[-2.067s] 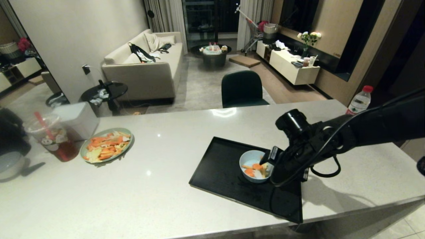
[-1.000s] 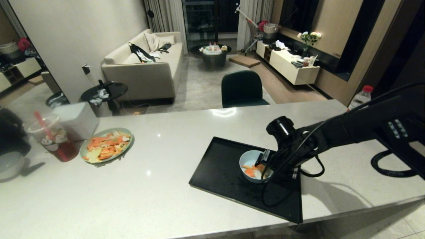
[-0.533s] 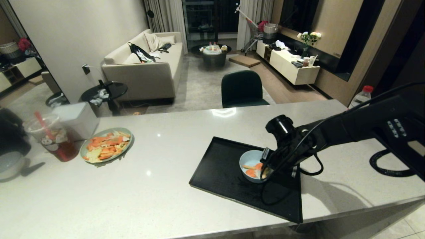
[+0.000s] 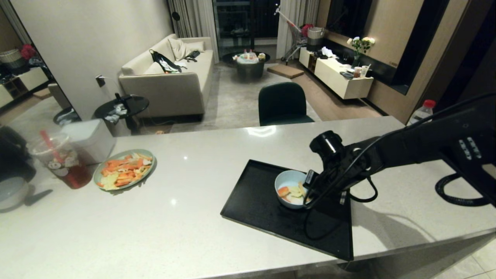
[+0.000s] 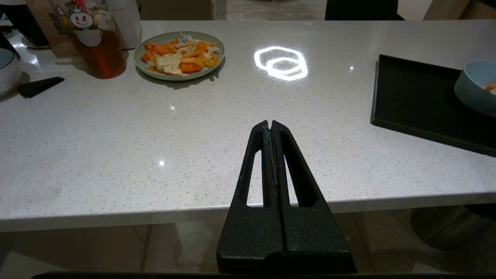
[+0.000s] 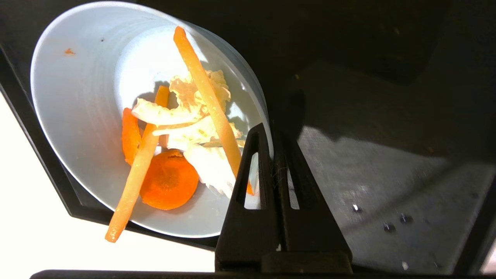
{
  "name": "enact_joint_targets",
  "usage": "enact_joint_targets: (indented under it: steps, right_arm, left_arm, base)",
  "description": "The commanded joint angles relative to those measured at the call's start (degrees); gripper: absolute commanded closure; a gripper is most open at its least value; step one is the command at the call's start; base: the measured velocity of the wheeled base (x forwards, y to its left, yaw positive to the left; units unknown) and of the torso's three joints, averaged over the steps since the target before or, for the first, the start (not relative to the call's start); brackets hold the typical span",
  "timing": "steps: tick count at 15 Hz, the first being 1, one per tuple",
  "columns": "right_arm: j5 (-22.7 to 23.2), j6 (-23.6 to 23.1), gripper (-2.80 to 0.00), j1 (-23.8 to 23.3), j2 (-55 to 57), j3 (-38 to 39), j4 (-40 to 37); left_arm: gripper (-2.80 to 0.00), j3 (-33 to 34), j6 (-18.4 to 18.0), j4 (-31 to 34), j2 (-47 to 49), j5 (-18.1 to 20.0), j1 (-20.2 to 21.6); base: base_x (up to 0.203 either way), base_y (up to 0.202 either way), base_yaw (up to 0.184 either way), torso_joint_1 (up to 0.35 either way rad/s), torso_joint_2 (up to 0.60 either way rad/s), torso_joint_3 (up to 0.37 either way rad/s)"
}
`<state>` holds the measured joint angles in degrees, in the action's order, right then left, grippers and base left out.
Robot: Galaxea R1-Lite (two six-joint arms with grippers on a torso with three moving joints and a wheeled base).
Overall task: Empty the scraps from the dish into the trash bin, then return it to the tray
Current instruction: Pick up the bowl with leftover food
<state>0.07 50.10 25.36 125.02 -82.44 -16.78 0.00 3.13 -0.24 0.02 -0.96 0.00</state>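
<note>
- Far left on the tabletop [image 4: 201, 217]: a plastic cup of red drink [image 4: 62, 161] with a straw, and beside it a white box [image 4: 91, 139].
- Next along, the green plate [image 4: 124, 169], heaped with orange and yellow peels.
- The left hand [image 5: 270, 126] hangs off the near edge of the tabletop, fingers pressed together on nothing.
- Centre right, the black tray [image 4: 263, 201] lies flat on the tabletop.
- On it, the pale blue dish [image 4: 288, 185], tipped towards the left with the scraps [image 6: 182, 143] inside: carrot strips, a carrot round, pale peel.
- The right hand [image 6: 273, 131] is at the dish's right rim, fingers pinched on that rim, one inside and one outside.
- Far right, a water bottle [image 4: 420, 112] with a red cap stands at the tabletop's far corner.
</note>
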Motion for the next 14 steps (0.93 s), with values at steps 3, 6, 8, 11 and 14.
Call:
enact_joint_targets:
  steps: [3, 6, 8, 11, 14]
  right_arm:
    - [0.02, 0.32, 0.0, 0.04, -2.14, 0.51, -1.39]
    - [0.11, 0.47, 0.0, 1.07, -3.94, 0.72, -2.45]
    - [0.19, 0.68, 0.0, 2.64, -6.3, 1.86, -3.18]
    - [0.2, 0.7, 0.0, 6.37, -9.95, 5.36, -3.24]
    - [0.2, 0.84, 0.0, 9.73, -14.38, 9.41, -3.17]
  left_arm:
    - [0.0, 0.0, 0.03, -0.02, 0.06, 0.0, 0.0]
    - [0.0, 0.0, 0.03, -0.02, 0.06, 0.0, 0.0]
    - [0.0, 0.0, 0.03, -0.02, 0.06, 0.0, -0.07]
    - [0.0, 0.0, 0.03, -0.02, 0.06, 0.0, 0.0]
    - [0.0, 0.0, 0.03, -0.02, 0.06, 0.0, 0.0]
  base:
    - [0.0, 0.0, 0.0, 0.0, 0.0, 0.0]
    - [0.0, 0.0, 0.0, 0.0, 0.0, 0.0]
    - [0.0, 0.0, 0.0, 0.0, 0.0, 0.0]
    - [0.0, 0.0, 0.0, 0.0, 0.0, 0.0]
    - [0.0, 0.0, 0.0, 0.0, 0.0, 0.0]
